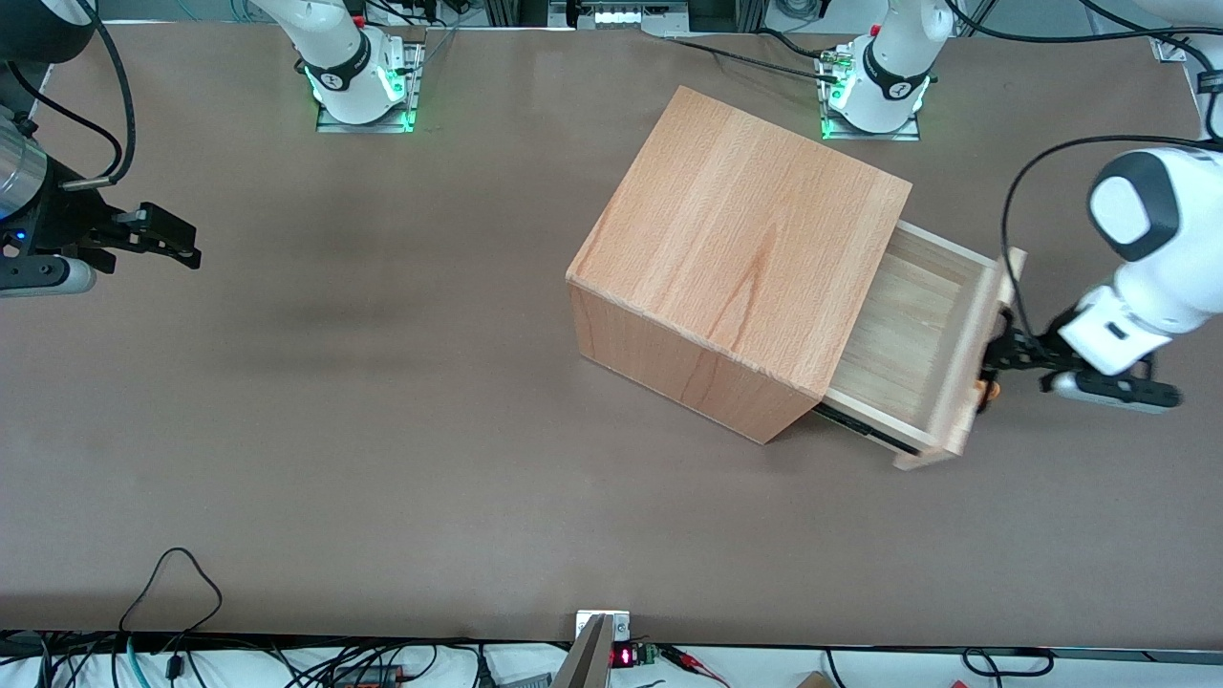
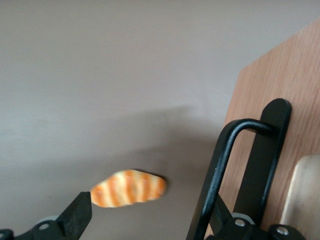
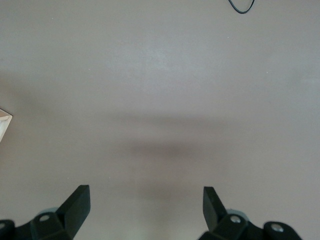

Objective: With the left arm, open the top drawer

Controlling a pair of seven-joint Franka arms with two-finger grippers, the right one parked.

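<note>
Brown matte surface point(image 1: 382, 401) carries 1 beech cabinet point(image 1: 736, 258), set toward the working arm's end. Its top drawer point(image 1: 908, 334) is already pulled well out, the bare wooden inside exposed; the opening looks mostly done, with perhaps a little travel left. The left arm point(image 1: 1147, 248) puts its tool point(image 1: 998, 355) at the drawer front, fingers spread apart, one hooked inside the 1 black handle point(image 2: 235, 170). 1 striped bread roll point(image 2: 128, 188) lies just beside.

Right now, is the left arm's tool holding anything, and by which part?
Nothing is clamped: the black tool is open, close beside the black bar handle of the pale wooden top drawer.
</note>
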